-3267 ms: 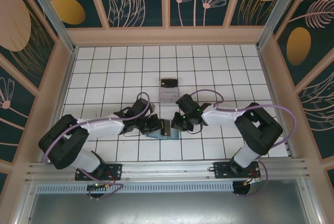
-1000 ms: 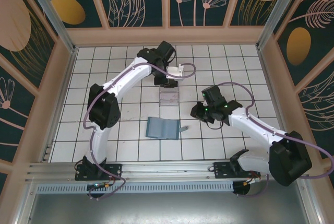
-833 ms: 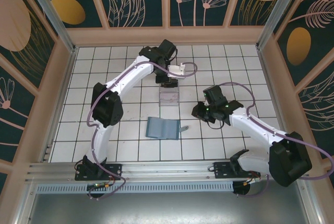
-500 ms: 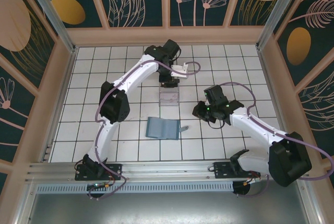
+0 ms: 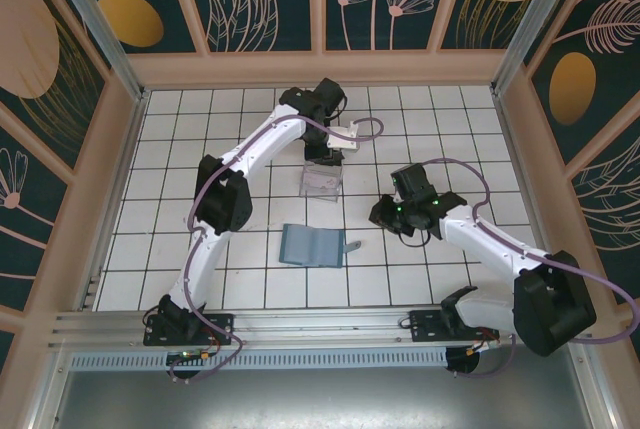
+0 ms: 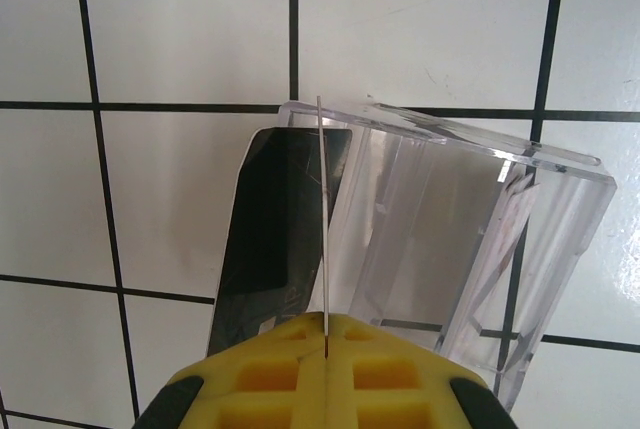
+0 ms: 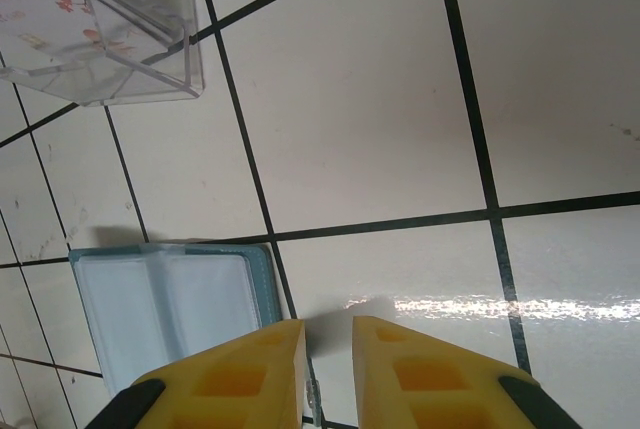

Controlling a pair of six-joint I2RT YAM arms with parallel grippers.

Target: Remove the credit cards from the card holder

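Top external view first: the left arm reaches to the far middle of the tiled floor (image 5: 180, 139), and the left gripper (image 5: 327, 155) hangs over the far end of the clear box (image 5: 322, 182). Seen from the left wrist, its yellow fingers (image 6: 270, 374) are pressed together on a thin card (image 6: 321, 209), which stands edge-on, so I cannot tell its colour. Just left of that edge lies a black card (image 6: 272, 239), its right side meeting the box wall; I cannot tell whether it sits inside or against it. That makes two cards and one box.

Near the middle of the floor, nearer than the box, the single card holder (image 5: 312, 246) lies open and flat. Both its clear pockets show in the right wrist view.

Right of the holder and apart from it hovers the right gripper (image 5: 384, 215). Its fingers (image 7: 235, 369) stand a narrow gap apart, holding nothing, with the tip of the holder's strap and tile showing through the gap.
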